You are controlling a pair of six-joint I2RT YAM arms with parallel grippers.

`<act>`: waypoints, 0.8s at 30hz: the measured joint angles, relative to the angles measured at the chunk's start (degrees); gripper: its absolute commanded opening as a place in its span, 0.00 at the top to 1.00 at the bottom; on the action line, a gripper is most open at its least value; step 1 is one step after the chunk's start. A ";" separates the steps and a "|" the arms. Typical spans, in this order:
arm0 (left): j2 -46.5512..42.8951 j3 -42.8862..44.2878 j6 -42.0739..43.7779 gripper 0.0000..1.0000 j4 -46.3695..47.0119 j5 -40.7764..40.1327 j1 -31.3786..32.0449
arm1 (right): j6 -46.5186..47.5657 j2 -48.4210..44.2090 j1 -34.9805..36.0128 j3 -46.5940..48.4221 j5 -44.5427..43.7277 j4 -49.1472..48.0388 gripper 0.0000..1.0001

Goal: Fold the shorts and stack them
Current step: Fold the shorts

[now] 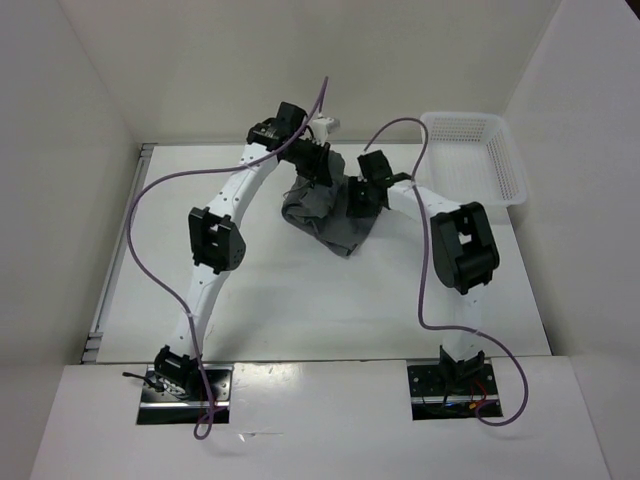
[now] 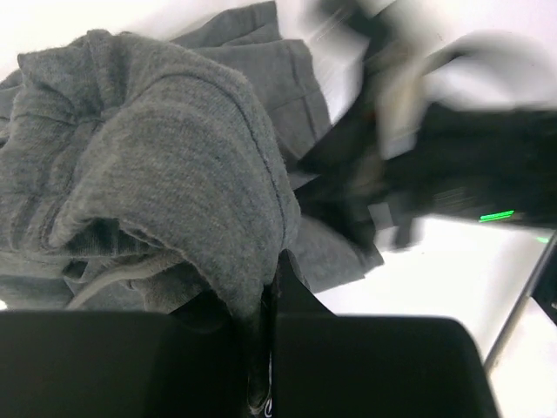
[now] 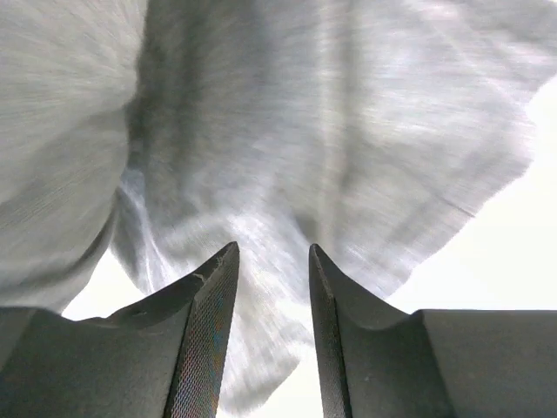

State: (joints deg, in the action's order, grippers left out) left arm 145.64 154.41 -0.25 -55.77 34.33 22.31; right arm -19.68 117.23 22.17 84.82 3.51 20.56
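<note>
So both our arms lean out over the white table [image 1: 300, 300]. The shorts [image 1: 335, 225] sit bunched in a grey heap just past the middle, toward 12 o'clock. Our left gripper [image 2: 264, 300] is at the heap's 11 o'clock, squeezed nearly closed with a fold of the grey fabric pinched in it. The right gripper [image 3: 271, 261] is on the 2 o'clock side, jaws partway apart, with cloth right at the tips but nothing visibly between them. The white mesh basket [image 1: 505, 165] sits farther out at 2 o'clock, apart from the shorts.
</note>
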 measured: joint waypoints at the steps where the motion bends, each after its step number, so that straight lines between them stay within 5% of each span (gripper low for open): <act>1: 0.59 0.15 0.02 0.99 0.13 -0.24 0.09 | 0.04 -1.20 -0.83 0.33 -0.09 1.77 0.55; 9: 3.52 0.76 0.02 0.85 0.31 -4.52 4.37 | 0.04 -11.89 -6.16 1.14 -3.98 8.17 0.52; 14: 4.04 0.74 0.11 0.53 -0.28 -5.40 8.70 | 0.35 -14.38 -6.84 1.16 -5.90 8.48 0.51; 15: 4.07 0.74 0.26 0.37 -0.46 -5.42 9.46 | 0.46 -14.47 -6.95 1.16 -6.19 8.48 0.51; 19: 4.07 -0.13 0.04 0.05 -1.55 -4.07 11.52 | 0.90 -14.56 -8.85 0.98 -7.65 9.11 0.50; 24: 4.04 -0.39 0.00 0.01 -2.86 -2.32 12.48 | 1.62 -14.67 -10.25 1.01 -10.45 9.14 0.49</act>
State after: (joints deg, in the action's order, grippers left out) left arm 149.69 154.01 -0.25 -58.63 32.01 34.79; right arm -18.06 102.56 11.92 85.82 -6.94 29.69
